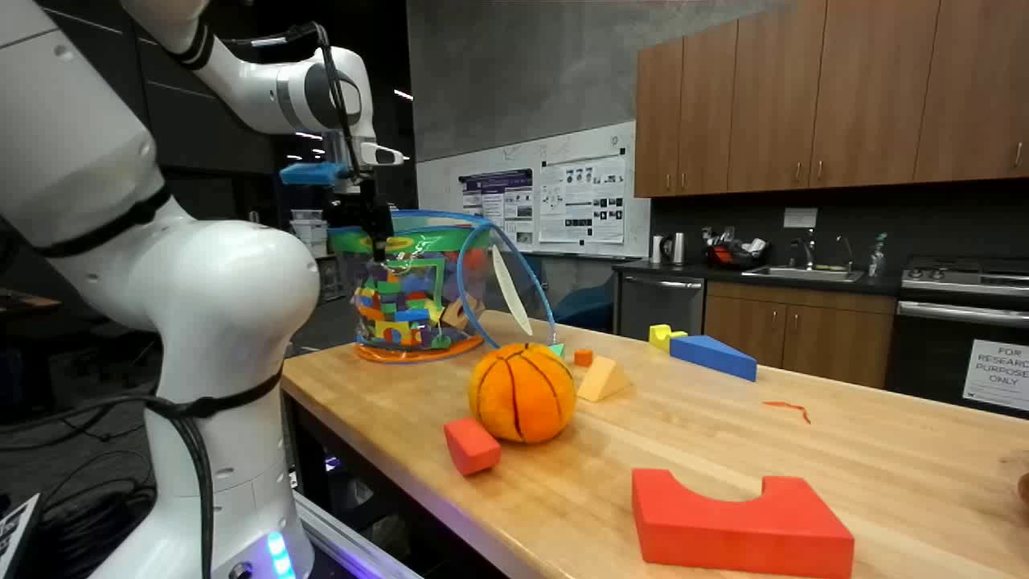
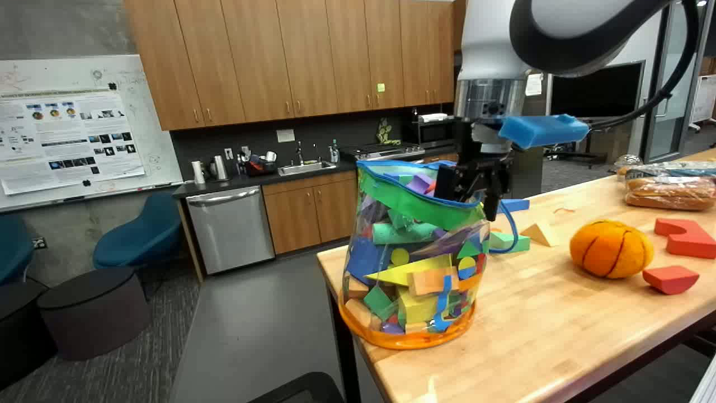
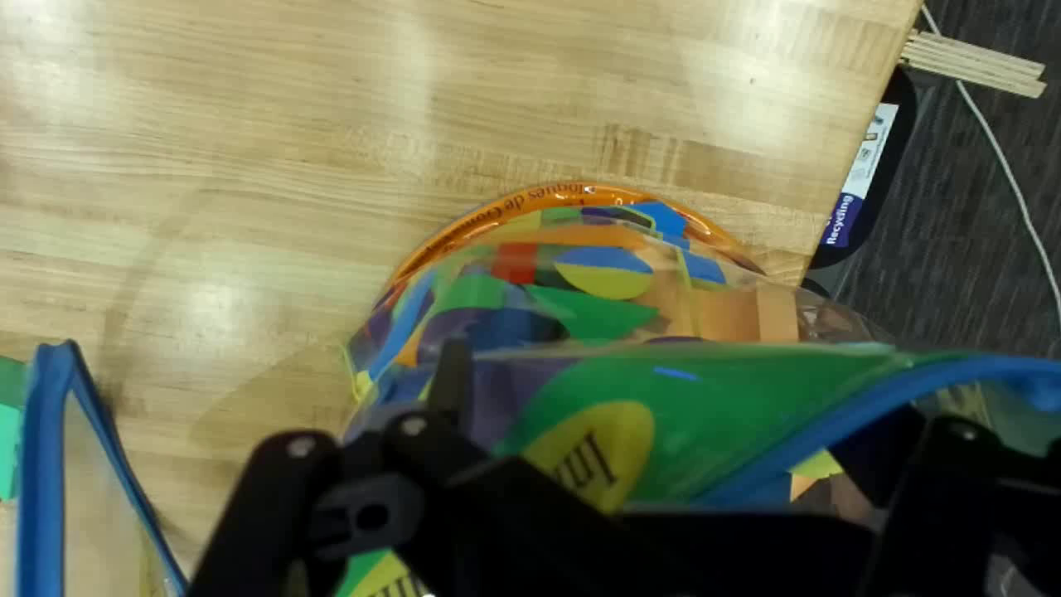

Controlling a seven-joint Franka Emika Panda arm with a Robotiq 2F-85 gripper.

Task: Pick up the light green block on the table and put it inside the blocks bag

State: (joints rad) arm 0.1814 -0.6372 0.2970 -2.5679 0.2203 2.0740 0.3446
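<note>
The light green block (image 2: 510, 242) lies on the table (image 2: 537, 324), partly behind the bag's blue-rimmed lid. It shows as a small green corner in an exterior view (image 1: 557, 350) and at the left edge of the wrist view (image 3: 8, 448). The clear blocks bag (image 2: 414, 268) stands at the table's end, full of coloured blocks, its top open. It also shows in an exterior view (image 1: 406, 297) and the wrist view (image 3: 580, 307). My gripper (image 2: 469, 196) is open at the bag's rim. One finger is over the mouth, the other outside the green band. No block shows between the fingers.
The bag's lid (image 1: 553, 310) hangs open toward the table. An orange ball (image 1: 522, 394), red blocks (image 1: 472, 446), a tan wedge (image 1: 603, 379) and a blue wedge (image 1: 713, 356) lie on the table. Bread bags (image 2: 668, 187) are at the far end.
</note>
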